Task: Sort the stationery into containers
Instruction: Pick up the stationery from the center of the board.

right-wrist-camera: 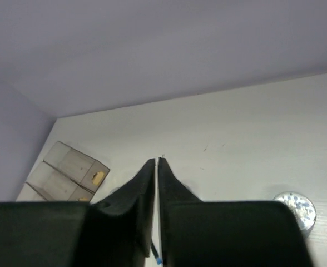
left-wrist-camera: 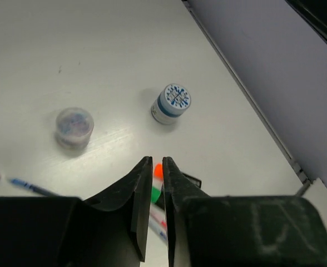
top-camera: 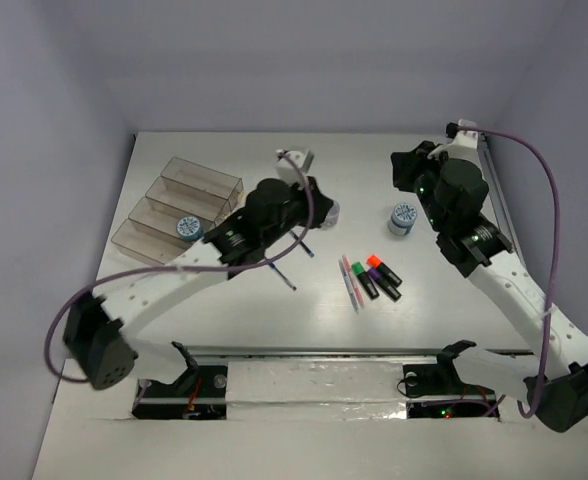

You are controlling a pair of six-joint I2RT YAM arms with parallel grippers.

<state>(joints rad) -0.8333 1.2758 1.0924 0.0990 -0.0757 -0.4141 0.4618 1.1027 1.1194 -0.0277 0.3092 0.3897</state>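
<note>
The containers [top-camera: 202,181] stand at the back left, and one patterned roll [top-camera: 187,227] lies in a compartment. My left gripper [top-camera: 319,213] is slightly open and empty, hovering by a second roll [top-camera: 331,213] that looks blurred in the left wrist view [left-wrist-camera: 74,127]. A third roll [top-camera: 404,218] [left-wrist-camera: 172,103] stands under my right gripper [top-camera: 406,168], which is shut. Black markers [top-camera: 381,276] and slim pens [top-camera: 351,280] lie mid-table. Below the left arm lies a blue pen [top-camera: 285,276] [left-wrist-camera: 29,186]. The containers [right-wrist-camera: 69,169] show left of the right gripper [right-wrist-camera: 156,160].
The table's right edge runs along a rail [top-camera: 496,195] and the wall. Both arm bases and a metal strip [top-camera: 314,352] line the near edge. A purple cable [top-camera: 299,243] loops over the left arm.
</note>
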